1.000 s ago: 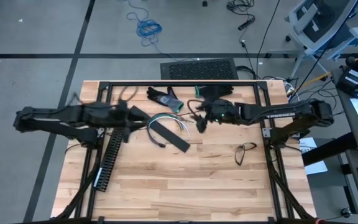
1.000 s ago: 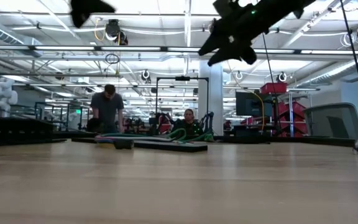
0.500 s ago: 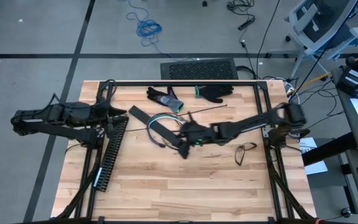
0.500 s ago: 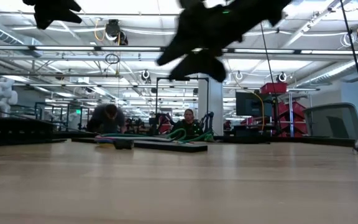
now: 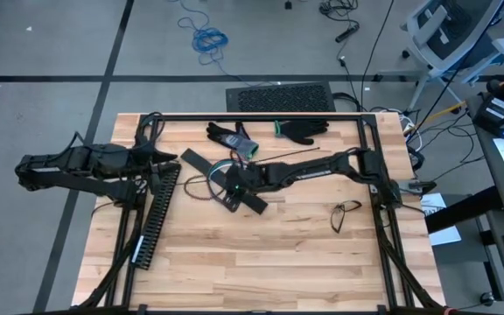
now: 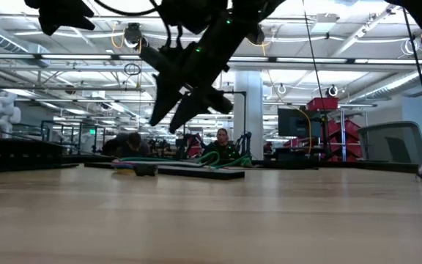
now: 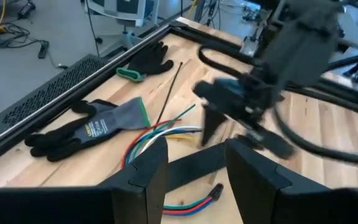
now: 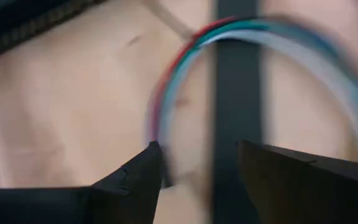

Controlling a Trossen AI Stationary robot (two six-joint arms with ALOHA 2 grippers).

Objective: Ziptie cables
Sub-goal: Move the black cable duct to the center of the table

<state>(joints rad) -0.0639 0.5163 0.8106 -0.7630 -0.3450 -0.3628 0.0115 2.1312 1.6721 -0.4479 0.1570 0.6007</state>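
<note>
Reaching low over the cables [image 5: 220, 175], right hand [image 5: 227, 185] apart, seemingly empty, left hand [image 7: 194, 171] apart.

Two dark fingers [image 7: 148, 171] of the left gripper [image 7: 194, 174] stand apart with nothing between them. Past them lie thin coloured cables [image 7: 157, 134], a flat black strip [image 7: 191, 171], a grey and black glove [image 7: 86, 127] and a black glove [image 7: 145, 62]. The other arm's gripper [image 7: 225, 124] hangs over the wooden table [image 7: 328, 186].

The cables [image 5: 220, 173] curve across a flat strip [image 5: 234, 187] mid-table — 2 gloves [image 5: 232, 137] lie behind them, a slotted duct [image 5: 156, 213] to their left.
</note>
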